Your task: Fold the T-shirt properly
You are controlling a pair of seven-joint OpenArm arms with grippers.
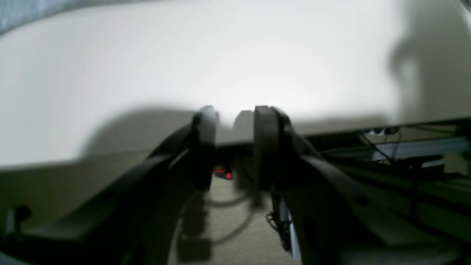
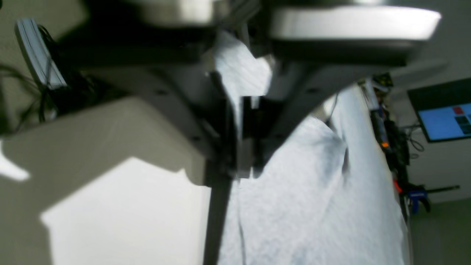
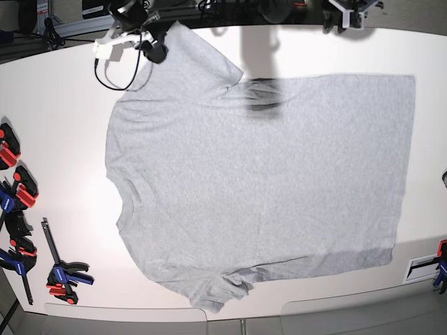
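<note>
On the white table [image 3: 63,132] the grey T-shirt [image 3: 258,188] lies spread flat, plain side up, collar toward the base view's left, hem toward its right. One sleeve points to the far edge, the other [image 3: 220,293] is bunched at the near edge. Right gripper [image 2: 244,121] sits at the far-left corner, jaws pinched onto the far sleeve's cloth [image 2: 239,70] (fabric runs up between the fingers in the right wrist view). Left gripper [image 1: 235,147] is off the shirt, at the table edge; fingers [image 1: 204,147] parted by a narrow gap, nothing between them, view blurred. Red-and-black clamps [image 3: 59,276] lie along the table's left side, apart from the shirt.
</note>
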